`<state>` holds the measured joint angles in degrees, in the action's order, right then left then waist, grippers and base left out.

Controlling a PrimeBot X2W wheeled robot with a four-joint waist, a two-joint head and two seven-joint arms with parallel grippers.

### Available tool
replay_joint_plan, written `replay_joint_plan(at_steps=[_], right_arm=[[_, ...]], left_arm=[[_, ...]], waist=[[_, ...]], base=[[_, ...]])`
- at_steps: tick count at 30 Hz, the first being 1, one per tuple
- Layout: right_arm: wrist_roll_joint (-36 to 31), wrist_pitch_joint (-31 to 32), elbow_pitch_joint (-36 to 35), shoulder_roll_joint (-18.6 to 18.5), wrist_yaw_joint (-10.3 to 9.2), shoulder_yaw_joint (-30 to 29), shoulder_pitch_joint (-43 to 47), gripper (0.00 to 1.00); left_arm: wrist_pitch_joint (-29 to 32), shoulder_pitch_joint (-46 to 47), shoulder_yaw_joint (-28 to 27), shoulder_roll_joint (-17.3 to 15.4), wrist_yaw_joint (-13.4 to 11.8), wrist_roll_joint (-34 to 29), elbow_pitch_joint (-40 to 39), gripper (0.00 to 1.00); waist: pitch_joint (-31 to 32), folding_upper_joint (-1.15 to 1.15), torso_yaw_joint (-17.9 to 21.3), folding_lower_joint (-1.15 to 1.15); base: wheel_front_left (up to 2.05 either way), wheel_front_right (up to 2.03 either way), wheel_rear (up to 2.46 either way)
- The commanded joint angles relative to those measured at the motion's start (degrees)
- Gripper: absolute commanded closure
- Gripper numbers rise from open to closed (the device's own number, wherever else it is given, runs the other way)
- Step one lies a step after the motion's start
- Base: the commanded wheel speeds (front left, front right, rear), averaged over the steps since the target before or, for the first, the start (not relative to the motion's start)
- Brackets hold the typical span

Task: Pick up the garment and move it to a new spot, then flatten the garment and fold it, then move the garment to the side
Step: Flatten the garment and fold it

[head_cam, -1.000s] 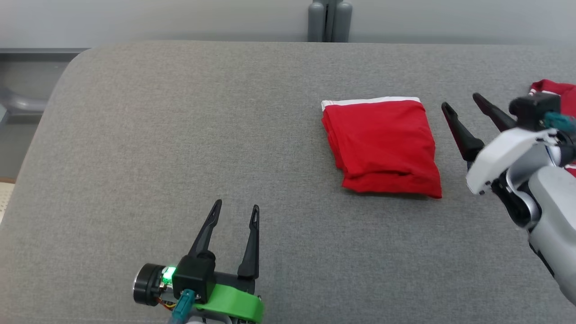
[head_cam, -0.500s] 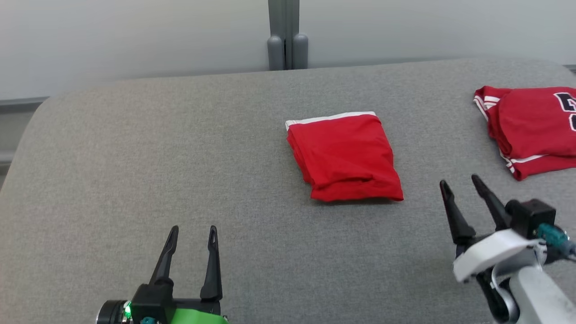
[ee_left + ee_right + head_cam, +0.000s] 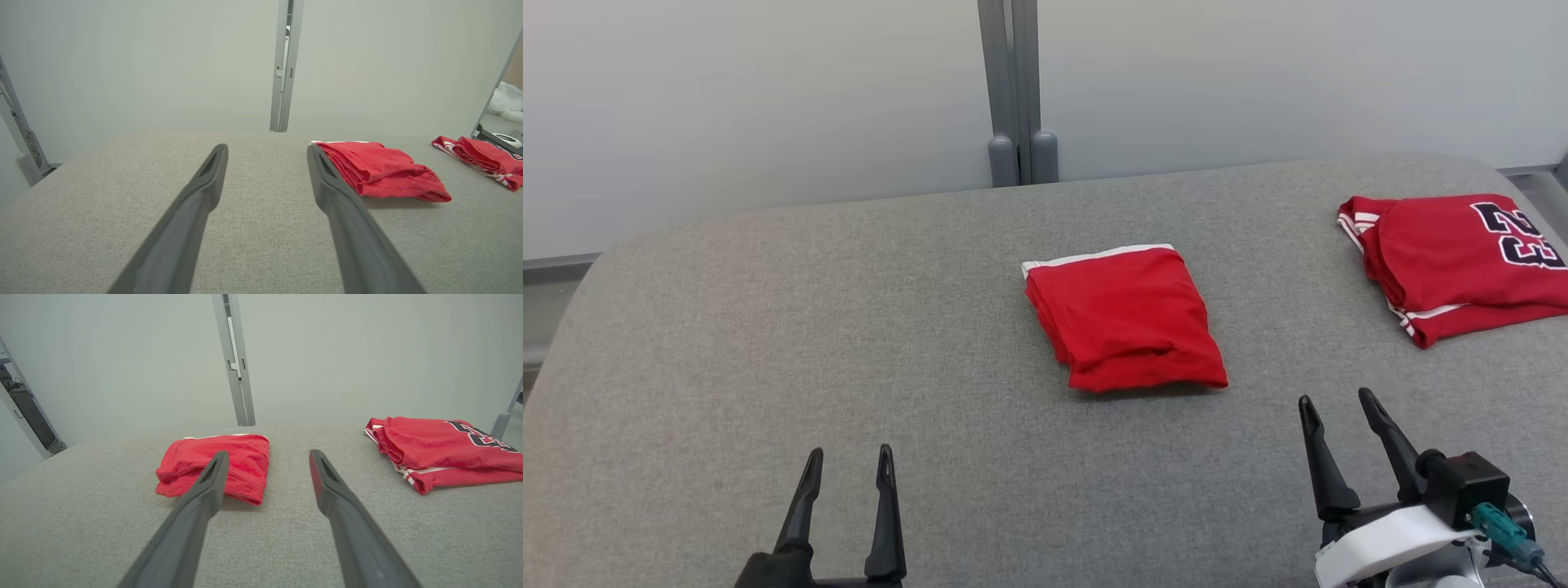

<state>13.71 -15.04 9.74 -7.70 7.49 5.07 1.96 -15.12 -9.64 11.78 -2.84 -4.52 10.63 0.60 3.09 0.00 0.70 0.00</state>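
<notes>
Grey desk (image 3: 768, 327) carries two items. Numbered red jersey (image 3: 1454, 261) sits at its far right. Folded red garment (image 3: 1123, 318) lies mid-desk. Left gripper (image 3: 849, 452) and right gripper (image 3: 1335, 398) hover near the front edge, fingers released, empty, apart from the garment.

Head cam: high at the near edge, looking forward and down over the surface (image 3: 727, 327); left hand (image 3: 850, 452) and right hand (image 3: 1335, 398) at its bottom. Left wrist cam: low over the surface, near left, facing the far wall (image 3: 143, 61) along its fingers (image 3: 196, 212). Right wrist cam: same, near right. All three share the folded garment (image 3: 1123, 318) mid-surface, the jersey (image 3: 1454, 261) far right, the grey post (image 3: 1011, 90) at the back.
</notes>
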Motion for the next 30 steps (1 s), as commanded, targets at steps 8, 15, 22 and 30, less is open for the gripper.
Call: replay_joint_plan(at_steps=[8,15,22,30], right_arm=[[0.3,-0.2,0.0,0.6,0.01,0.5,2.2,0.0],[0.4,-0.2,0.0,0.4,0.01,0.3,1.9,0.0],[0.2,-0.2,-0.2,0.5,0.01,0.5,1.7,0.0],[0.5,-0.2,-0.3,0.3,0.01,0.7,1.7,0.0]], left_arm=[[0.0,-1.9,-0.4,-0.1,1.0,-0.1,1.2,0.0],[0.0,-1.3,-0.3,-0.1,0.8,-0.9,2.1,0.0],[0.0,-0.5,0.0,-0.1,1.1,-1.4,2.5,0.0],[0.0,-0.2,0.2,-0.1,1.0,-1.5,2.7,0.0]], waist=[[1.1,0.0,-0.5,0.0],[0.7,0.0,-0.6,0.0],[0.3,0.0,-0.7,0.0],[0.3,0.0,-0.6,0.0]], base=[[0.0,0.0,0.0],[0.0,0.0,0.0],[0.0,0.0,0.0],[0.0,0.0,0.0]])
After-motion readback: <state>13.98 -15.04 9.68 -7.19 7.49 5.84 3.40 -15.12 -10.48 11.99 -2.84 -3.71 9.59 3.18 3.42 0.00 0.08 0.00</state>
